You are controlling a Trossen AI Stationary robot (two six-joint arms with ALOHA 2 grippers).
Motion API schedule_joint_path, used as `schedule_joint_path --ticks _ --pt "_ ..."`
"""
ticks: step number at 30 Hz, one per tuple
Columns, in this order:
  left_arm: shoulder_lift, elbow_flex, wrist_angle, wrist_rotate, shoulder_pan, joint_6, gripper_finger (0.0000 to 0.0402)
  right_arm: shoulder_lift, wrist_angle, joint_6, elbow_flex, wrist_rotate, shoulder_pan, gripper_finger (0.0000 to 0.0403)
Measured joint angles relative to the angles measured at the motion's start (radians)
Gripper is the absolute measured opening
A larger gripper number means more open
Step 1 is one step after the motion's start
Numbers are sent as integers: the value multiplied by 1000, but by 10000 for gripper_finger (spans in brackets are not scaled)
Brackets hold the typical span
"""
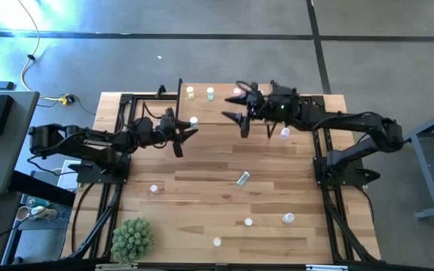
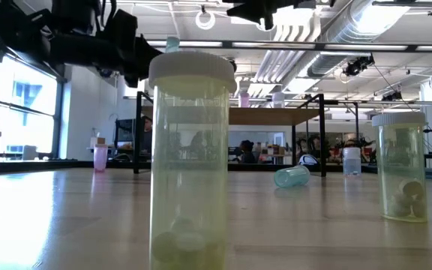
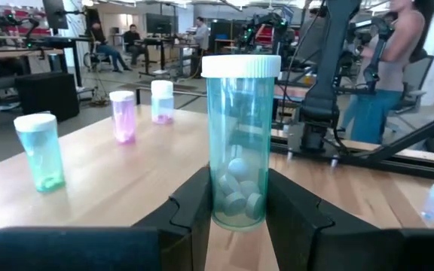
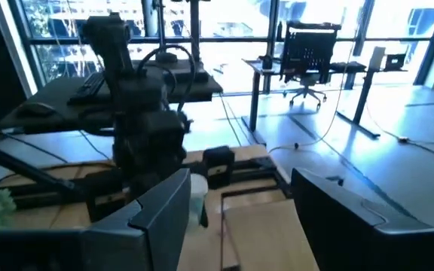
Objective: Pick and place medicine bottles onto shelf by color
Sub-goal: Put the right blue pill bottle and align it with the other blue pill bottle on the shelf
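My left gripper (image 1: pixel 189 126) (image 3: pixel 239 218) is shut on a teal-green medicine bottle (image 3: pixel 239 143) with a white cap, at the near left part of the shelf (image 1: pixel 277 90). Four bottles stand in a row on the shelf's far edge (image 1: pixel 210 93); the left wrist view shows three of them as teal (image 3: pixel 40 150), pink (image 3: pixel 123 117) and lavender (image 3: pixel 161 102). My right gripper (image 1: pixel 239 107) (image 4: pixel 251 218) is part open and empty above the middle of the shelf. Several more bottles stand on the table; a green one (image 1: pixel 242 178) lies on its side. My left gripper pinches the teal-green bottle's lower half (image 3: pixel 236 203) between its two fingers (image 3: pixel 194 214). The fingers come level from the table's left side. The bottle stands upright in the hold, its cap well above the fingers. Whether its base rests on the shelf board I cannot tell.
A lavender bottle (image 1: pixel 285 133) stands on the table just in front of the shelf. Other bottles stand near the table's front: pink (image 1: pixel 154 189), yellow (image 1: pixel 249 222), lavender (image 1: pixel 288 218), yellow (image 2: pixel 190 157) (image 2: pixel 401 165). A spiky green plant (image 1: pixel 132 237) stands at the near left corner.
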Motion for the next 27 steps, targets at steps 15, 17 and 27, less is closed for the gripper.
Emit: schedule_joint_path --ticks 15,17,27 --pt "1 0 -20 124 82 16 97 215 -331 -93 390 -163 -79 222" --pt "1 0 -20 125 80 19 97 259 -386 -100 436 -229 -79 222" --pt "1 0 -23 127 49 78 97 452 -447 -177 554 -350 -74 222"
